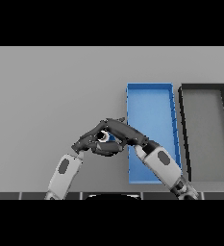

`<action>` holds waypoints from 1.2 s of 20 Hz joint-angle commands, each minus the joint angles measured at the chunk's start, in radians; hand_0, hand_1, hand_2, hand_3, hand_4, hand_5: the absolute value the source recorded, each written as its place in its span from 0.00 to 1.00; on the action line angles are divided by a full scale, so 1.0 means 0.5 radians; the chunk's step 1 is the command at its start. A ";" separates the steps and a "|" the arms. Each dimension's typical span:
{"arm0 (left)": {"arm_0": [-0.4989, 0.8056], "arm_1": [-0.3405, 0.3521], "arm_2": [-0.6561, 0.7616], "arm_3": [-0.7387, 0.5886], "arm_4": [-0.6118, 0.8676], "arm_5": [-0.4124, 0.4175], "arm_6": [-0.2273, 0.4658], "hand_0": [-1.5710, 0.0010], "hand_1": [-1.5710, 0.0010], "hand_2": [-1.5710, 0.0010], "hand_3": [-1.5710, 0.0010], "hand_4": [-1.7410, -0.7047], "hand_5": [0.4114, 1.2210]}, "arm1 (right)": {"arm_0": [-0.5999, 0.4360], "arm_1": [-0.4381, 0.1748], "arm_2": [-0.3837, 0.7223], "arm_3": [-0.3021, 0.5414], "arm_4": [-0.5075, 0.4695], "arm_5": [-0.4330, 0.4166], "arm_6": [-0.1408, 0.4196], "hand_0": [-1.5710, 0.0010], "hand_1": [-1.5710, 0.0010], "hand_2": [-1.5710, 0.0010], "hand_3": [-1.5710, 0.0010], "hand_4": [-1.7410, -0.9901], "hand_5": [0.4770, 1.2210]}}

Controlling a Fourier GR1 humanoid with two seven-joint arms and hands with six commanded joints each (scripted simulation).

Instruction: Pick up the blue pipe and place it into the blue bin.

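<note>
Two dark robot hands meet over the grey table (46,96), just left of a blue bin. The right hand (125,133) reaches in from the lower right, crossing over the bin's near right corner, and its fingers curl around a small blue pipe (105,137). Only a sliver of blue and one pale round end show between the fingers. The left hand (88,142) comes in from the lower left and sits against the same spot, fingers bent in toward the pipe; I cannot tell whether it grips the pipe or only rests beside it.

The pipe looks short, rigid and light, likely smooth and a little slippery, so a wrap around its middle seems the safest hold. It sits just beside the bin's left wall, not yet inside.

The blue bin (150,87) is a long, shallow rectangular tray running away from the robot. Just to its right, close but apart, lies a black bin (203,86) of like shape with a grey floor.

No brands, labels or writing can be read anywhere.
</note>
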 commanded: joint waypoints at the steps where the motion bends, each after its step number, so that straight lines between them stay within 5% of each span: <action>1: -0.008 -0.007 -0.006 0.004 -0.004 0.000 0.004 0.97 0.98 0.98 0.98 0.78 0.10 | -0.006 0.025 -0.021 -0.007 -0.075 -0.012 0.020 0.00 0.00 0.00 0.00 0.00 1.00; 6: 0.029 0.001 -0.022 0.015 -0.030 0.002 0.004 0.99 0.99 0.99 0.99 0.80 0.06 | -0.221 0.036 -0.191 -0.099 -0.454 -0.196 0.289 0.00 0.00 0.00 0.00 0.00 1.00; 11: 0.019 -0.010 -0.019 0.015 -0.010 -0.015 0.054 1.00 1.00 1.00 1.00 0.81 0.03 | -0.730 -0.081 -0.507 0.059 -0.820 -0.278 0.345 0.00 0.00 0.00 0.00 0.00 1.00; 16: 0.034 0.010 -0.019 -0.017 -0.023 -0.011 0.068 1.00 1.00 1.00 1.00 0.82 0.02 | -1.061 -0.330 -0.786 0.360 -0.631 -0.443 0.284 0.00 0.00 0.00 0.00 0.00 1.00; 20: 0.030 0.037 -0.002 -0.017 -0.015 -0.023 0.048 1.00 1.00 1.00 1.00 0.82 0.00 | -0.982 -0.476 -0.954 0.572 -0.529 -0.401 0.255 0.00 0.00 0.00 0.00 0.00 1.00; 24: 0.019 0.044 -0.007 0.006 -0.055 0.001 0.021 1.00 1.00 1.00 1.00 0.84 0.00 | -0.740 -0.563 -1.060 0.600 -0.461 -0.390 0.305 0.00 0.00 0.00 0.00 0.00 1.00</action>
